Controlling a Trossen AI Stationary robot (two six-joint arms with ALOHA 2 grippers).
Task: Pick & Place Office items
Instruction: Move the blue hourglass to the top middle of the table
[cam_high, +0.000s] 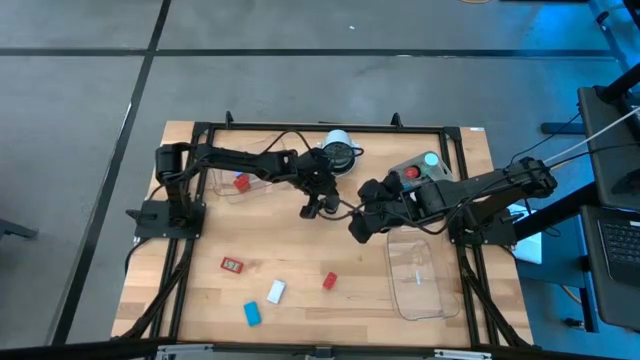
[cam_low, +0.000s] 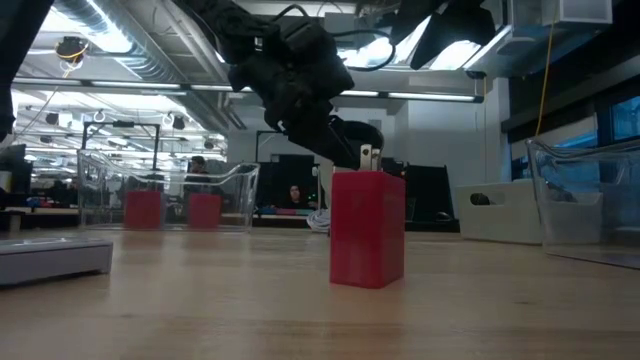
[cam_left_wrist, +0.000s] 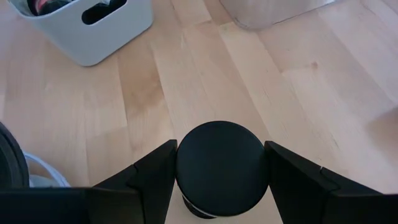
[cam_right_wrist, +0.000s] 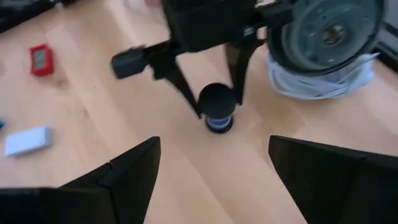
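Note:
A black round piece (cam_left_wrist: 221, 168) stands upright between the fingers of my left gripper (cam_high: 318, 207), near the table's middle; it also shows in the right wrist view (cam_right_wrist: 217, 111). My right gripper (cam_high: 357, 229) hangs open just to the right of it and above the table, with nothing between its fingers. A red-framed tag (cam_high: 232, 264), a white block (cam_high: 276, 291) and a blue block lie flat on the near part of the table, and a red block stands on end there. In the low view the red block (cam_low: 367, 228) hides the black piece. My left gripper pinches the black piece by its round sides (cam_left_wrist: 181, 171) between its two fingers (cam_left_wrist: 155, 177), one on each side. The fingers slant down onto it from the table's left. The piece stays upright, top up. I cannot tell whether its base touches the wood.
A clear tray (cam_high: 415, 280) lies at the right. Another clear tray (cam_high: 222, 180) at the far left holds a red piece (cam_high: 242, 183). A white bin (cam_high: 420, 170) and a round white-rimmed dark object (cam_high: 340, 152) stand at the far edge. Cables run between the arms.

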